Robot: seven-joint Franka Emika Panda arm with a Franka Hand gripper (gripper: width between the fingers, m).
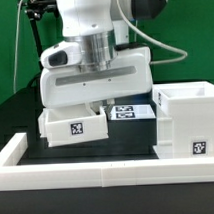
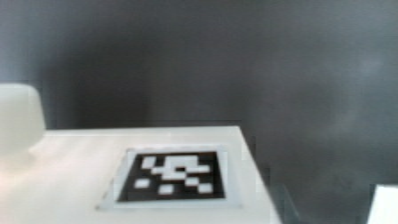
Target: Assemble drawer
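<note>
Currently the drawer is unassembled. One knobless-looking tray (image 1: pixel 76 126), tag facing the camera, is held above the table towards the exterior view's left. The tall shell (image 1: pixel 190 117) stands well apart from it on the exterior view's right, its open top showing nothing inside. A further tagged white part (image 1: pixel 126 112) lies between them, just behind the tray. It is a flat block, not the second tray.

The gripper (image 1: pixel 92 104) holds the tray. In the wrist view the tray's tagged face (image 2: pixel 173 175) fills the lower area, and one blurred white finger (image 2: pixel 18 118) shows beside it. The other finger is out of sight there, but the jaws are nearly shut on the tray.

Judged from this layout, no tray has been seated in the shell, so both insertions remain.

The table (image 1: pixel 26 123) is matt black. A long low white rail (image 1: pixel 97 173) runs across the foreground. A plain green wall (image 1: pixel 197 32) closes the room behind.
</note>
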